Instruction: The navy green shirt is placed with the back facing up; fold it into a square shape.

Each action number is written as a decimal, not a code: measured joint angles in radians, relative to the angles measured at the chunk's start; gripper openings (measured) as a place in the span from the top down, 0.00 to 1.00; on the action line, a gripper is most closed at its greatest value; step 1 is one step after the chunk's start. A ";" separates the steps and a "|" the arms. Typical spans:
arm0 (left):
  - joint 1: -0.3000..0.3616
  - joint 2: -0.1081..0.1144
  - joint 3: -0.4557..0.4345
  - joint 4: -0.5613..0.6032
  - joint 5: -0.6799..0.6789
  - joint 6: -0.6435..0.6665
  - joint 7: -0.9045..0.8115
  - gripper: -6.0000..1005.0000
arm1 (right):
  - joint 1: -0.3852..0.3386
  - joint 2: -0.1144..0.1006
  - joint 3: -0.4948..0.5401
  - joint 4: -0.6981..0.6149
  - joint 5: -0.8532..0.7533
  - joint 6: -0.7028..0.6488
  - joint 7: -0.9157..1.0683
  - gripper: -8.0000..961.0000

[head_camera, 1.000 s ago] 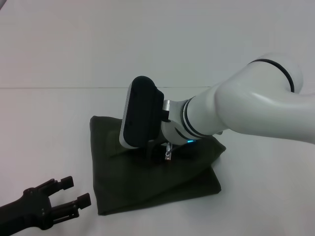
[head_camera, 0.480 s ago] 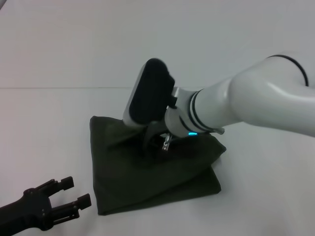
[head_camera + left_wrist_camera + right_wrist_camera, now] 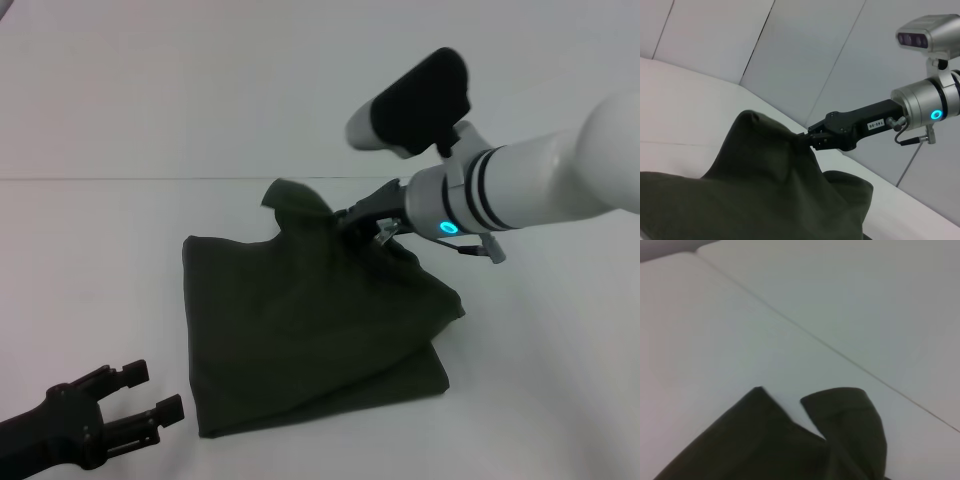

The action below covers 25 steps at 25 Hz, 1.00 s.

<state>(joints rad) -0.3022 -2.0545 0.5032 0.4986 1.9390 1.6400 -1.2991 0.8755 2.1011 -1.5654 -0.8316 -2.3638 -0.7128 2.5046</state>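
Lying folded on the white surface [image 3: 120, 250], the navy green shirt [image 3: 300, 340] sat in the middle of our head view as a roughly square bundle, its near layers flat. Its far edge was pulled up into a peak, where half a second before it had been low under the wrist. Our right tool [image 3: 345, 217] was clamped together on that raised fabric at the far side of the bundle; the left wrist view showed the black fingers [image 3: 815, 138] shut on the cloth. Compared with the earlier frames, our right arm had lifted and swung away to the right, so its wrist camera housing now stood well above the shirt instead of covering its centre. Our left tool [image 3: 155, 392] rested near the shirt's front left corner, apart from it, fingers spread, in the same spot as before.
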 joint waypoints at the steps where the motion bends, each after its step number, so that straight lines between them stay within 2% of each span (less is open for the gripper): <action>1: 0.000 0.001 0.000 0.000 0.000 0.001 -0.002 0.08 | -0.007 0.000 0.008 0.000 0.000 0.007 0.014 0.96; 11: -0.010 0.007 0.000 0.007 -0.001 0.028 -0.042 0.08 | -0.079 -0.001 0.053 0.068 0.067 0.142 0.136 0.96; 25: -0.052 0.009 0.000 0.003 -0.005 0.029 -0.127 0.08 | -0.140 -0.003 0.125 0.194 0.472 0.227 -0.049 0.96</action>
<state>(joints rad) -0.3545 -2.0453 0.5031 0.5017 1.9341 1.6691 -1.4261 0.7356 2.0984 -1.4402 -0.6377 -1.8919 -0.4855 2.4556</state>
